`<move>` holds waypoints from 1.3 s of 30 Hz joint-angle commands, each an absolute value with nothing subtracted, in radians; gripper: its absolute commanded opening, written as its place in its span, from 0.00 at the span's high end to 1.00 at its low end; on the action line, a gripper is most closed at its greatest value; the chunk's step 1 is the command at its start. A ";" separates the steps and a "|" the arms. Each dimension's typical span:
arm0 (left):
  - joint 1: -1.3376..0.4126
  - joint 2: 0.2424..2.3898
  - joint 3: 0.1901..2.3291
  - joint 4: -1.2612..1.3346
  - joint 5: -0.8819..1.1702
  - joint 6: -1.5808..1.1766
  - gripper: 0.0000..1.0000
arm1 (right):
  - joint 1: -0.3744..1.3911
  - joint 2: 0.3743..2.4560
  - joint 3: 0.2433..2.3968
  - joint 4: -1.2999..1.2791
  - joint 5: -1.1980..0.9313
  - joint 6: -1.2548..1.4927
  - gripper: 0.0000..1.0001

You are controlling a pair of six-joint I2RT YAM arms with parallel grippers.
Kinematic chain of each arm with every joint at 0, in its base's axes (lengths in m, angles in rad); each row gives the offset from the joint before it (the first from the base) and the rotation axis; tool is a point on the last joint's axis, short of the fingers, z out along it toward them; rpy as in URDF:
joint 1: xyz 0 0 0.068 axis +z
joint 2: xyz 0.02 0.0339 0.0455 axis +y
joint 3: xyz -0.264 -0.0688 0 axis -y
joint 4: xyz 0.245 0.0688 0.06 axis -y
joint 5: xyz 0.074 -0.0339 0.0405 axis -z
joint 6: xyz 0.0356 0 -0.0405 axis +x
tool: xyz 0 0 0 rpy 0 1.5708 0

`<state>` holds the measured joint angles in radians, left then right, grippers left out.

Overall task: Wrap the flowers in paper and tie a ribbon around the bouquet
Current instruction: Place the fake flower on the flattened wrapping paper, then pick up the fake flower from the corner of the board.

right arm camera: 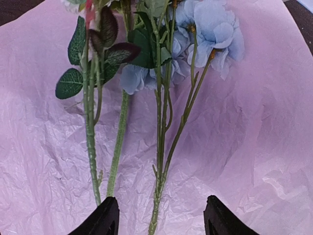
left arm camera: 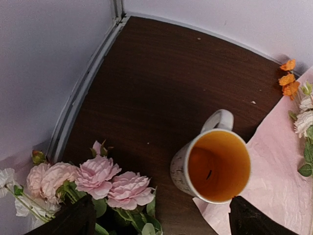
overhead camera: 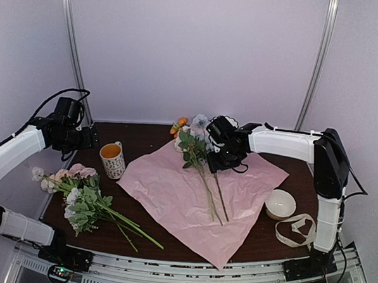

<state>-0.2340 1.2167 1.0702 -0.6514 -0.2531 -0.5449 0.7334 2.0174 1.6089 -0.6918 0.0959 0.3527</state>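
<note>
The paper [overhead camera: 192, 195] lies spread flat mid-table, pink in the top view and lilac in the right wrist view [right arm camera: 254, 147]. The flowers [overhead camera: 198, 151] lie on it, blooms toward the back and stems [right arm camera: 161, 161] running toward the front. My right gripper [overhead camera: 217, 163] hovers over the stems, open, its fingers [right arm camera: 105, 219] wide apart on either side of them [right arm camera: 161, 223]. My left gripper [overhead camera: 91, 138] is open and empty [left arm camera: 161, 227] at the back left, to the left of the mug. The cream ribbon [overhead camera: 296, 231] lies looped at the front right. No wrapped bouquet is in view.
A patterned mug [left arm camera: 215, 166] with an orange inside stands at the paper's left corner [overhead camera: 112, 160]. A second leafy bunch with pink roses [overhead camera: 78, 196] lies front left [left arm camera: 107, 181]. A white bowl [overhead camera: 280, 203] sits by the ribbon. The table's back rail and walls are close.
</note>
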 commanded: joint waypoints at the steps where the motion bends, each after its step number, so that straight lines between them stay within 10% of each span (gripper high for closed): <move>1: -0.120 1.247 1.001 -0.602 -0.208 -0.601 0.02 | 0.742 1.926 1.597 -0.667 0.159 0.360 0.39; 14: -0.038 1.529 0.944 -0.510 -0.183 -0.617 0.09 | 0.772 1.904 1.578 -0.658 0.132 0.329 0.40; 23: -0.038 1.486 0.927 -0.484 -0.190 -0.611 1.00 | 0.772 1.896 1.581 -0.661 0.127 0.313 0.40; 39: -0.053 0.833 1.047 -0.325 -0.185 -0.349 1.00 | 0.833 1.750 1.527 -0.452 -0.083 0.178 0.43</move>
<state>-0.0433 0.9958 1.0245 -0.5156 -0.2939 -0.4618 0.7868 1.8339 1.5379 -0.5873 0.0246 0.2562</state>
